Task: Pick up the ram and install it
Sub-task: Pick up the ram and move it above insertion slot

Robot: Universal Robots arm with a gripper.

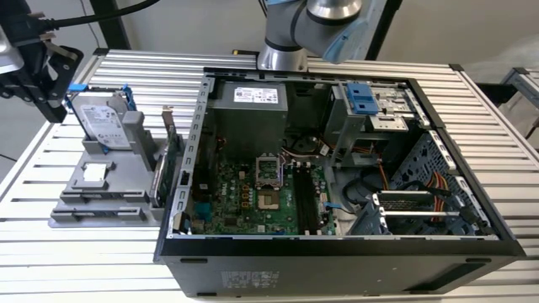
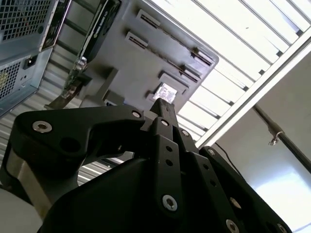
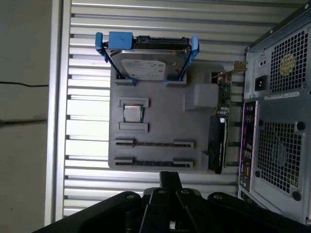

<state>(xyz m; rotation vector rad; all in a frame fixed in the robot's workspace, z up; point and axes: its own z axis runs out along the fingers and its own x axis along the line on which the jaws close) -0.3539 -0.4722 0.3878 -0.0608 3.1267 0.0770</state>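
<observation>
Your end effector (image 2: 163,106) is closed, its fingertips pressed together with nothing pinched between them. It hangs raised above the grey parts fixture (image 3: 160,104) and does not touch it.

On that fixture, the two long slots (image 3: 153,144), cut to take a thin stick on edge, each hold one. That is where the ram sits. The dark memory sockets (image 1: 305,202) on the motherboard (image 1: 244,196) are where it is to go, but I cannot tell whether a stick is seated there.

The other seats are filled:
- The hard drive (image 3: 148,65) stands propped in its blue frame.
- The processor chip (image 3: 132,114) lies in its recess.
- The expansion card (image 3: 217,145) stands on edge along the side nearest the computer case (image 1: 337,252).

I judge that each seat presents its part for a grip from above. The case lies on its side with the panel off (board facing up), presumably for the same access.

Fixture and case rest on a slatted aluminium tabletop (image 1: 471,113). Behind it is a plain grey wall, and a thin cable (image 3: 24,83) runs across the bare floor
</observation>
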